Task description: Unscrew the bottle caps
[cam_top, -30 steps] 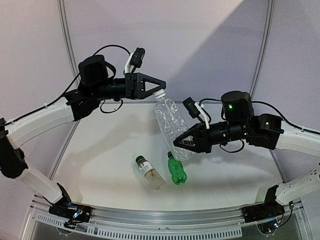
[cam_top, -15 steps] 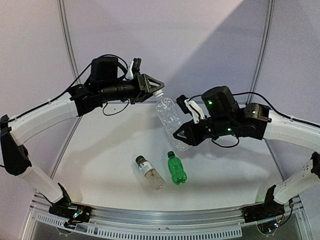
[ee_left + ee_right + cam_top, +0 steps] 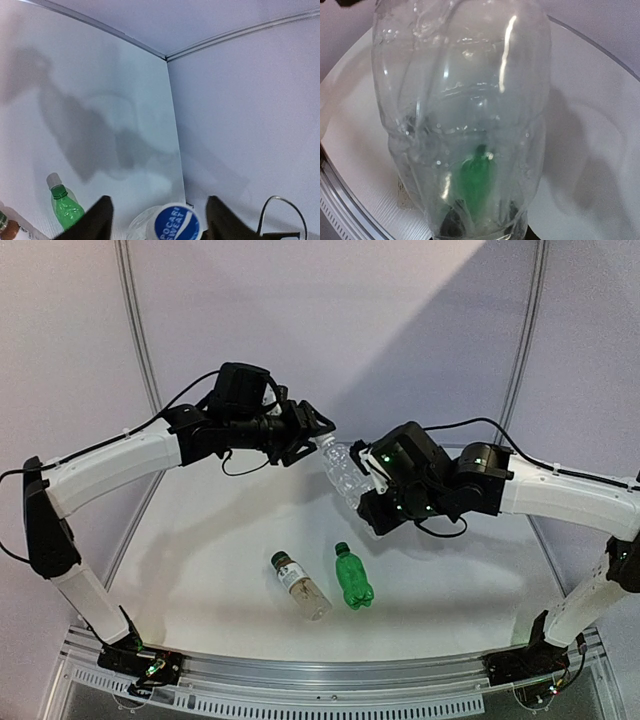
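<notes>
A matte white tabletop [image 3: 200,570] with a curved near edge lies below, shadows falling across it, and a slotted silver metal rail [image 3: 330,702] borders its front. Behind rise plain pale lilac wall panels [image 3: 400,320] (they meet in a corner, seen from the left wrist), crossed by two thin grey metal poles [image 3: 135,330].

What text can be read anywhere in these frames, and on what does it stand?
"POCARI SWEAT": on top of the white cap of the clear bottle, seen in the left wrist view.
Label on the labelled bottle: too small to read.
Green bottle: no readable text.
No other text shows.
</notes>
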Tool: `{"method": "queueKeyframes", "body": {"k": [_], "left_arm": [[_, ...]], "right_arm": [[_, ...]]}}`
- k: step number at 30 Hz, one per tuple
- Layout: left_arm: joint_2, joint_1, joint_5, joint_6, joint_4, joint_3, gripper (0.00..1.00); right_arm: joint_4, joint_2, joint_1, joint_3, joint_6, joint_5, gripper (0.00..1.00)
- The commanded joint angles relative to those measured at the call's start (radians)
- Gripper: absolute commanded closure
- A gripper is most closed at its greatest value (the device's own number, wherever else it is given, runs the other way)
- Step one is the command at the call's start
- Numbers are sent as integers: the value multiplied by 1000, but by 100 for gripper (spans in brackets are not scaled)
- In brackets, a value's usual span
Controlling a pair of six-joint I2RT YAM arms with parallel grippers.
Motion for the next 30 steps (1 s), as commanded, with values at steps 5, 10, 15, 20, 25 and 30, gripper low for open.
{"method": "queueKeyframes", "body": {"k": [5, 10, 15, 20, 25, 30], "left_arm": [[-136, 32, 32, 196, 6, -49, 1], [-279, 88, 235, 323, 231, -215, 1], [-323, 97, 446, 413, 360, -271, 1], [-310, 95, 543, 395, 470, -286, 1], [-274, 86, 592, 384, 504, -265, 8], [-254, 74, 618, 395, 508, -248, 24]], "right_arm": [[169, -140, -13, -124, 28, -55, 100], [209, -203, -13, -178, 25, -184, 100], [287, -244, -13, -192, -1, -439, 100], [353, -255, -13, -190, -7, -602, 100], [353, -230, -14, -172, -1, -645, 100], [339, -208, -14, -152, -2, -651, 100]]}}
